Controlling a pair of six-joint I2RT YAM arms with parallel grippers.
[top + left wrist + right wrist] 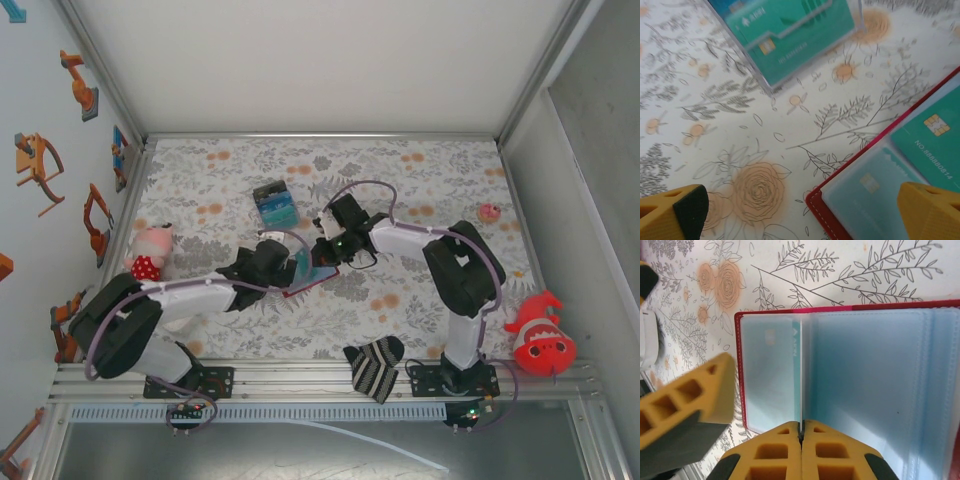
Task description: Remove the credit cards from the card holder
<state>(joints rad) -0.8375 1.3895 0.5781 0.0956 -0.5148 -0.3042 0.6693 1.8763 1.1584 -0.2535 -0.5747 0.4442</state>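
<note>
The red card holder (312,280) lies open on the flowered cloth, its frosted blue-grey sleeves (870,390) facing up. My right gripper (801,432) is shut on the near edge of a teal credit card (796,347) that stands almost edge-on at the holder's fold. A second credit card (771,355) shows pale through the left sleeve. From the left wrist, a bare teal card (935,130) and a sleeved one (870,185) rest in the holder (815,202). My left gripper (800,215) is open, one finger over the holder's corner and the other over the cloth.
A clear box of teal cards (275,203) (790,35) stands just beyond the holder. A striped sock (373,367) lies at the near edge. A pink toy (150,250) sits at the left, a red fish plush (540,335) at the right, and a small pink ball (489,212) far right.
</note>
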